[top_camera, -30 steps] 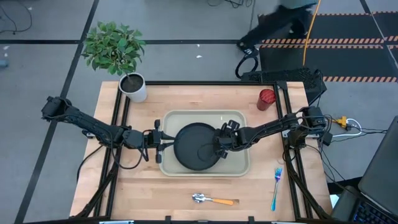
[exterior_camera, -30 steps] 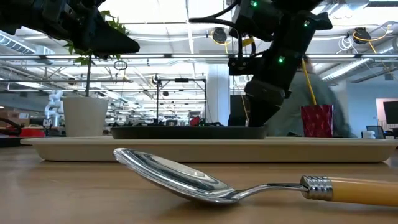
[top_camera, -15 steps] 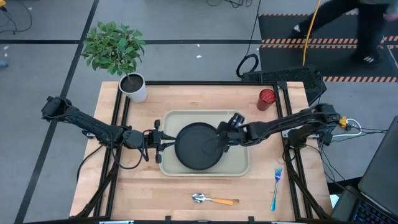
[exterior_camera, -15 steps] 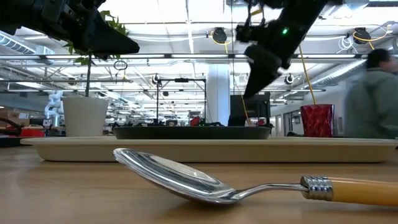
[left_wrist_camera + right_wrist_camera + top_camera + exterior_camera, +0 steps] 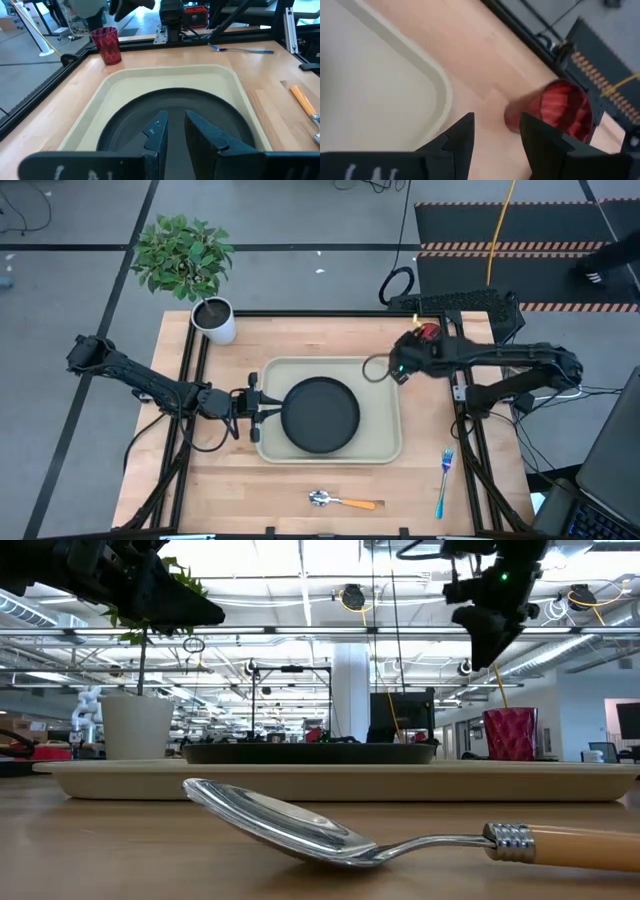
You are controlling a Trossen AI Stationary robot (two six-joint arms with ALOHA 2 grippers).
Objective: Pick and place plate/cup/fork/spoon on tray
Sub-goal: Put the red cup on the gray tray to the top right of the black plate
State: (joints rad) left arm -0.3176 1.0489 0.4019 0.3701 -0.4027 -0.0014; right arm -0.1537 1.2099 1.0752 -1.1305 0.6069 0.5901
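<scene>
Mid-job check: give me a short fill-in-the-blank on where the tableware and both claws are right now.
1. The black plate lies on the ____.
2. The right claw is open near the red ____, which stands on the table off the tray.
3. The fork has a ____ handle and lies on the table.
4. The left claw hovers well above the plate's left side; the orange-handled ____ lies on the table in front of the tray.

Missing words: tray; cup; blue; spoon
</scene>
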